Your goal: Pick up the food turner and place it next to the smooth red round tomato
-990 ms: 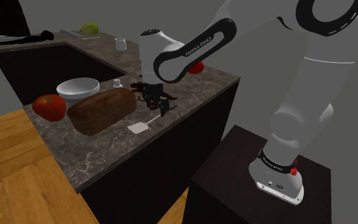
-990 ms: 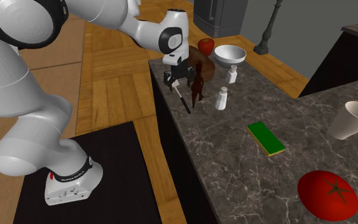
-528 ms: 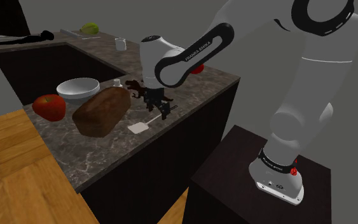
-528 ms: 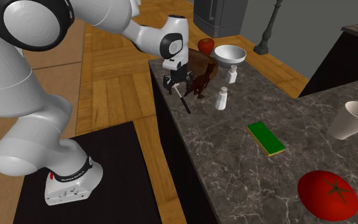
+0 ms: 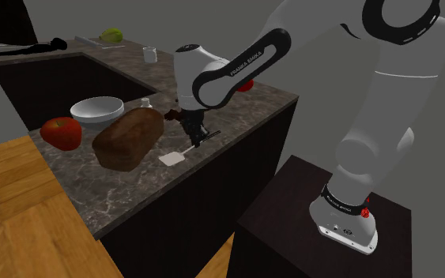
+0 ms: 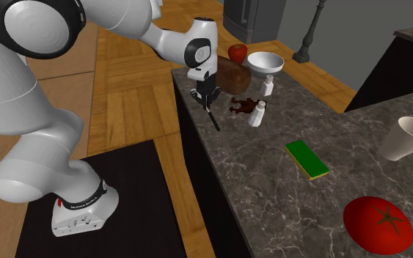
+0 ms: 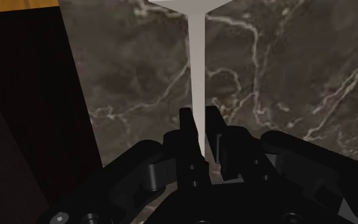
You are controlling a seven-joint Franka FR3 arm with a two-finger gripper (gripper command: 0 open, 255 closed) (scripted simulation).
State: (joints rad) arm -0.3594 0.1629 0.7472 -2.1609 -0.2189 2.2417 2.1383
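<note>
My gripper [image 7: 198, 118] has its two black fingers pinched on the thin pale shaft of the food turner [image 7: 197, 57]. The shaft runs out from between them to a white blade near the edge of the dark veined marble counter [image 7: 279, 70]. In the shoulder view the blade sits low at the counter's front edge, just beside the near end of a brown loaf of bread [image 5: 128, 136]; I cannot tell whether it touches the stone. Past the loaf stand a white bowl [image 5: 96, 110] and a red apple [image 5: 61, 133]. In the second exterior view a brown animal figure [image 6: 243, 107] lies just beside a white shaker [image 6: 256, 114]. A green sponge [image 6: 306, 159] lies farther along. The red tomato [image 6: 378, 224] rests well apart from the food turner, at that view's lower right.
</note>
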